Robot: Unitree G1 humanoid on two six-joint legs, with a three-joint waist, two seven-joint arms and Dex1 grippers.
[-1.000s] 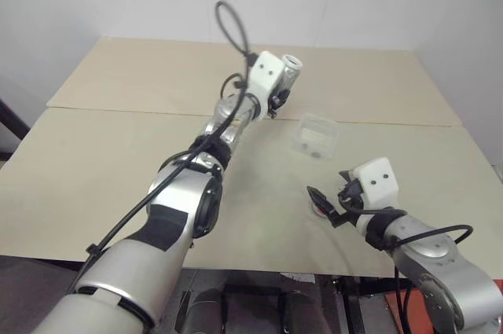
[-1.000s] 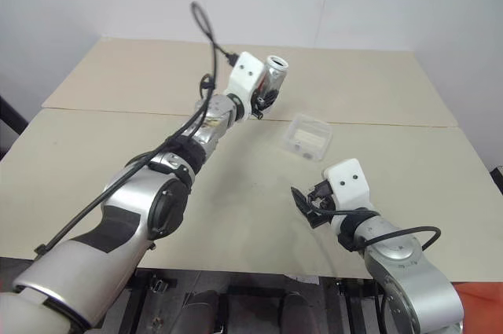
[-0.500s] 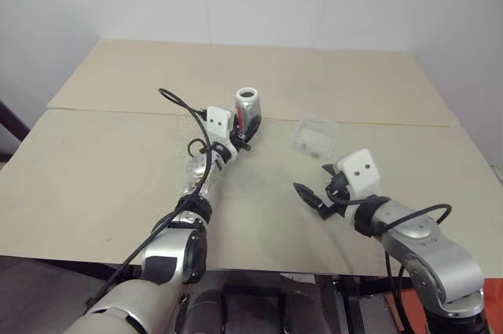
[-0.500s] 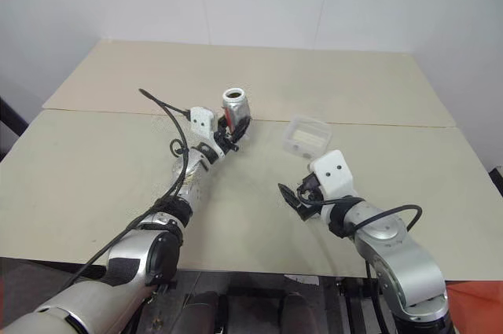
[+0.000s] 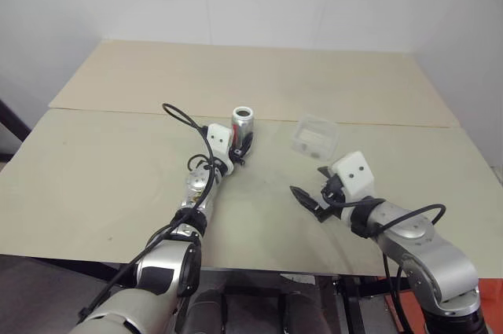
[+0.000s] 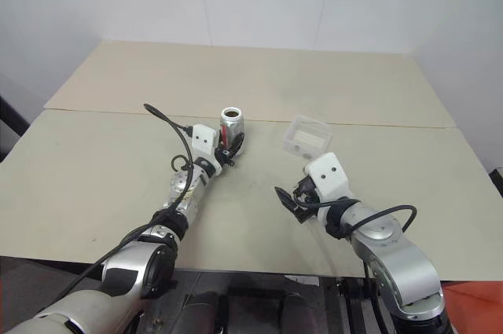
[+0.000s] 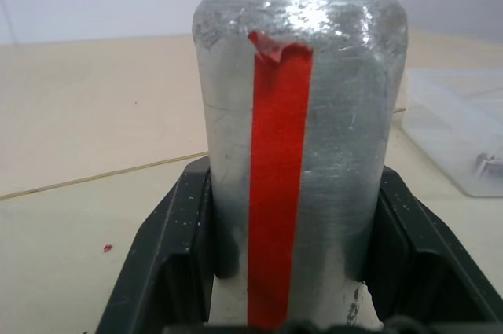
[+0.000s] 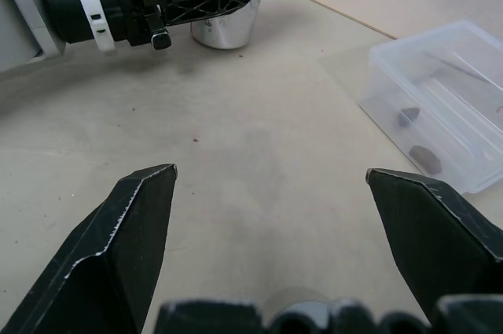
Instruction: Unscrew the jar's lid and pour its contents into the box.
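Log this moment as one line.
left end effector: shut on jar, upright, lid off | right end effector: open, empty | box: holds dark bits

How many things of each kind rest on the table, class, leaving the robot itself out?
Jars: 1, the silvery jar with a red stripe.
Clear boxes: 1, the box.
Dark bits inside the box: 2, dark pieces.
Total: 4.

We're seeing a jar (image 7: 299, 153) in shiny, scuffed silver foil with glossy red tape, a clear glossy plastic box (image 5: 315, 136), and a matt, wood-look beige worktop (image 5: 118, 169).
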